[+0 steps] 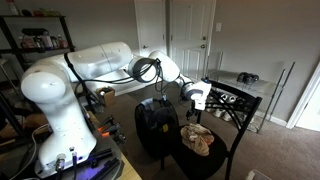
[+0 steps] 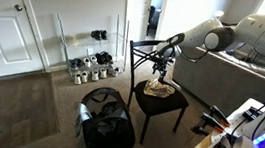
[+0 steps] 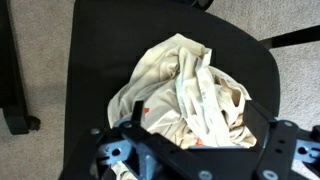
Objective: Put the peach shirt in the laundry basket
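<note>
Peach-cream cloth in a crumpled heap: the pale peach shirt (image 3: 185, 90) lies on the black padded chair seat (image 3: 100, 60), not yet lifted. The Robotiq gripper (image 3: 195, 150) hovers just above it, fingers spread, holding nothing. The black mesh laundry basket (image 2: 106, 129) stands on the carpet beside the chair (no cloth shows inside). Grasp, carry and drop all remain. One shirt, one basket, one chair.

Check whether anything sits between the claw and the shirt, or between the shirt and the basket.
Nothing visible does. The claw hangs directly above the shirt on the chair seat, with only air between. The basket stands right beside the chair, and nothing lies between it and the seat.
</note>
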Tool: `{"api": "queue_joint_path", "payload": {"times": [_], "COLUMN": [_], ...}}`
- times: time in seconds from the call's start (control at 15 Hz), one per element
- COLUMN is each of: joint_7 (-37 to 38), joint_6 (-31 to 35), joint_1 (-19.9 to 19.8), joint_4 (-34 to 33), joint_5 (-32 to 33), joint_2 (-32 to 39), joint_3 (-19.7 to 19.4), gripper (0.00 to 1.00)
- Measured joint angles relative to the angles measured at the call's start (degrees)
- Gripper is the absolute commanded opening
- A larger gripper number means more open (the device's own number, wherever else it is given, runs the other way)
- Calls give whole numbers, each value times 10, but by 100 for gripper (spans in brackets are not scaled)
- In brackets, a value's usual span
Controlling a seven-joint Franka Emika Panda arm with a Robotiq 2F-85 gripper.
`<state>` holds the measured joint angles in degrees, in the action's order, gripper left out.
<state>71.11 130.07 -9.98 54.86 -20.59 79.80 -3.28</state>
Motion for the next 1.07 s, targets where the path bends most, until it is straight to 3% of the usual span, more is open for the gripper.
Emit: {"api": "queue_joint_path", "payload": {"times": [0.27,1.07], "joint_7": [16,99], "joint_6": [-2,-9], "joint_1": [-11,-24], "joint_4": [-35,0], "joint_5": [0,6], "joint_2": [50,58], "joint_3": [-2,-17], "gripper": [100,100]}}
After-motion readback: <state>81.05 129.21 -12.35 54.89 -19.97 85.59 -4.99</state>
